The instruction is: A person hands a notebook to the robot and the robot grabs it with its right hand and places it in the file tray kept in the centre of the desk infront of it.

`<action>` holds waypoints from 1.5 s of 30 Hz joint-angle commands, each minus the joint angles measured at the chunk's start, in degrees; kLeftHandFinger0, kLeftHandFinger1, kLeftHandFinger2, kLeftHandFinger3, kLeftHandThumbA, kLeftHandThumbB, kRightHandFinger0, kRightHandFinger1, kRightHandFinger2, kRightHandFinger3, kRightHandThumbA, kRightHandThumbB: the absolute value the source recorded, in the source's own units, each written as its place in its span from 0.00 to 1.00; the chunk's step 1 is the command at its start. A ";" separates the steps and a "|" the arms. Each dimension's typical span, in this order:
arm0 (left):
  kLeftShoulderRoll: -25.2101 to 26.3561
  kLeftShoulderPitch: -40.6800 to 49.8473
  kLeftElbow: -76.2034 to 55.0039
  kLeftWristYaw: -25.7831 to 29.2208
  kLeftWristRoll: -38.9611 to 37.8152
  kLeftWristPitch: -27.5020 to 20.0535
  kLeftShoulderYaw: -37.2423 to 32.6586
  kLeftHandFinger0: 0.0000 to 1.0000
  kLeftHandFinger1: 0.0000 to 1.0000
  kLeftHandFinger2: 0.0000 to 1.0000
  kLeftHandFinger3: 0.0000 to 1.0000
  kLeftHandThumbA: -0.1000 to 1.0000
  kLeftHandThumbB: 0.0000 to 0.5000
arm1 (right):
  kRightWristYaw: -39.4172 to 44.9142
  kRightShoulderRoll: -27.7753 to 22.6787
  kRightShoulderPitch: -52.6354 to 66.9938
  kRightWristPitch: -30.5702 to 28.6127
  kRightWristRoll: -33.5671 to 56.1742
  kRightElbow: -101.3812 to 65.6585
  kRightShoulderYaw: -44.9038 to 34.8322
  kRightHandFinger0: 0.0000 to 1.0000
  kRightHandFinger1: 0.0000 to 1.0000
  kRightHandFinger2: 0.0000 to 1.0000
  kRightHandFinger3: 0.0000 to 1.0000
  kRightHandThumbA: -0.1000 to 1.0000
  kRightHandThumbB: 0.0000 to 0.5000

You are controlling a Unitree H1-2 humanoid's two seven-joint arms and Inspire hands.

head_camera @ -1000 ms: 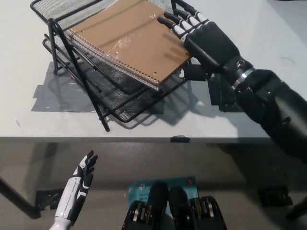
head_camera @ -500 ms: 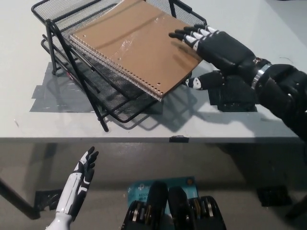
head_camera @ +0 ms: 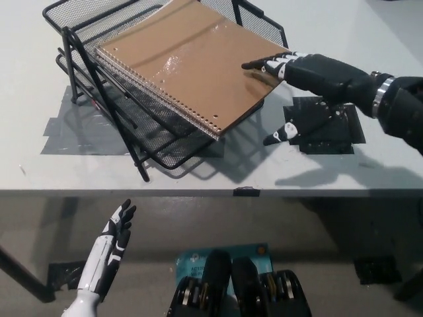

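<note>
Notebook (head_camera: 188,63), brown-covered and spiral-bound, lay across the top tier of the black mesh file tray (head_camera: 73,16), tilted, its near corner overhanging the tray's front edge toward five o'clock. At seven o'clock, below the desk (head_camera: 198,175) edge, the white left hand (head_camera: 109,254) rested idle, fingers apart and holding nothing. At three o'clock the black right hand (head_camera: 310,72) hung open beside the notebook's right edge, fingertips (head_camera: 264,65) at or just above the cover, thumb spread well below; actual contact could not be confirmed. Placement appeared essentially done and the release step was in hand. Next move would call for lifting that hand clear toward three o'clock without dragging the overhanging corner.
</note>
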 commanded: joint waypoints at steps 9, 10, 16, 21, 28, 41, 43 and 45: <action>2.35 -4.05 -3.60 -1.05 0.81 -1.63 -0.43 1.00 1.00 1.00 1.00 1.00 0.59 | 11.53 -33.19 -19.43 17.68 45.92 -35.82 -18.82 1.00 1.00 1.00 1.00 1.00 1.00; 2.28 -4.05 -3.52 -0.89 0.79 -1.68 -0.32 1.00 1.00 1.00 1.00 1.00 0.61 | 6.85 -35.00 -15.19 17.68 46.95 -39.10 -23.79 1.00 1.00 1.00 1.00 1.00 0.99; 1.93 -3.19 -3.55 -0.66 0.44 -2.35 -0.26 0.97 1.00 1.00 1.00 1.00 0.71 | -10.22 -33.77 12.35 13.60 47.82 -52.95 -46.12 1.00 1.00 1.00 1.00 1.00 0.97; 1.48 -1.90 -3.53 -0.25 0.67 -3.07 -0.39 1.00 1.00 1.00 1.00 1.00 0.76 | -11.12 -22.39 38.78 0.57 41.64 -56.19 -56.36 1.00 1.00 1.00 1.00 1.00 1.00; 0.53 0.64 -3.66 0.59 0.73 -3.82 -0.34 0.99 1.00 1.00 1.00 1.00 0.78 | -14.00 0.33 54.19 -9.09 31.03 -53.70 -46.18 1.00 1.00 1.00 1.00 1.00 1.00; -0.44 4.21 -4.16 1.05 -0.05 -5.25 -0.44 1.00 1.00 1.00 1.00 1.00 0.80 | -10.98 31.17 64.90 -9.36 21.59 -26.03 -37.58 1.00 1.00 1.00 1.00 1.00 0.68; -0.33 4.66 -4.39 0.95 -0.57 -5.56 -0.20 1.00 1.00 1.00 1.00 1.00 0.80 | -10.61 31.98 64.40 -9.79 18.13 -21.19 -37.21 1.00 1.00 1.00 1.00 1.00 0.50; -0.36 4.86 -4.46 0.98 -0.76 -5.55 -0.05 1.00 1.00 1.00 1.00 1.00 0.81 | -9.95 31.72 64.04 -10.05 16.61 -19.42 -37.14 1.00 1.00 1.00 1.00 1.00 0.46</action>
